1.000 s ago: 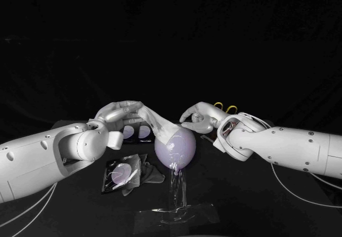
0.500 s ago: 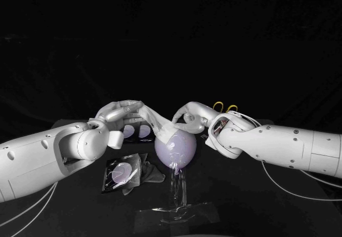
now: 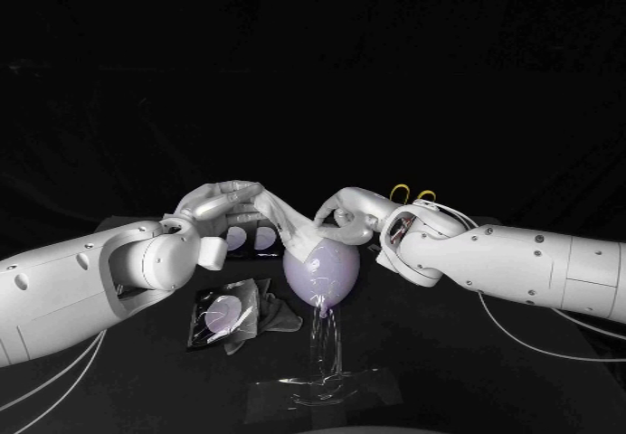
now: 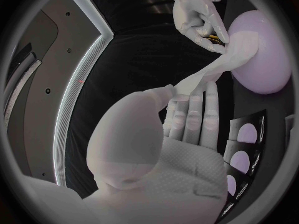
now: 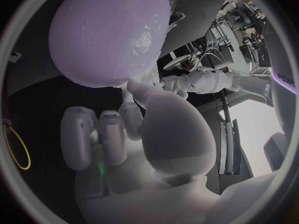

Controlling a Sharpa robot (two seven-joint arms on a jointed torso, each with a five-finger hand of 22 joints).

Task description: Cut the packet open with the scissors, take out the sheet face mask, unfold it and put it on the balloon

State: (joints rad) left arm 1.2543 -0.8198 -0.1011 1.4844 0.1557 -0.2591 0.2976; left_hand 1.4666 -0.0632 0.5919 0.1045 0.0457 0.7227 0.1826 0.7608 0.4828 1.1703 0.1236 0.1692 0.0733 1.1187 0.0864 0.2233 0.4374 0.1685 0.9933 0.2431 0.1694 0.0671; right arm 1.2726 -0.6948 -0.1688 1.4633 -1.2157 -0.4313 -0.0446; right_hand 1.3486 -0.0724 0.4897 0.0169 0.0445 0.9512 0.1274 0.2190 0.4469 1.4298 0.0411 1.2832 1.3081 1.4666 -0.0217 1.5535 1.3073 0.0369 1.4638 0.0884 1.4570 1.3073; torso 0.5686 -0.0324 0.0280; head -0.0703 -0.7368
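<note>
The black table (image 3: 522, 384) before me is draped in cloth (wrinkled in places); behind it rises a dark backdrop (image 3: 313, 81).

White arms (image 3: 79, 289), dark screws (image 3: 81, 265), thin cables (image 3: 52, 374), silver robot hands (image 3: 215, 206).

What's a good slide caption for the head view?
Left hand holds one end of the sheet mask up off the balloon, right hand pinches at its edge.
</note>
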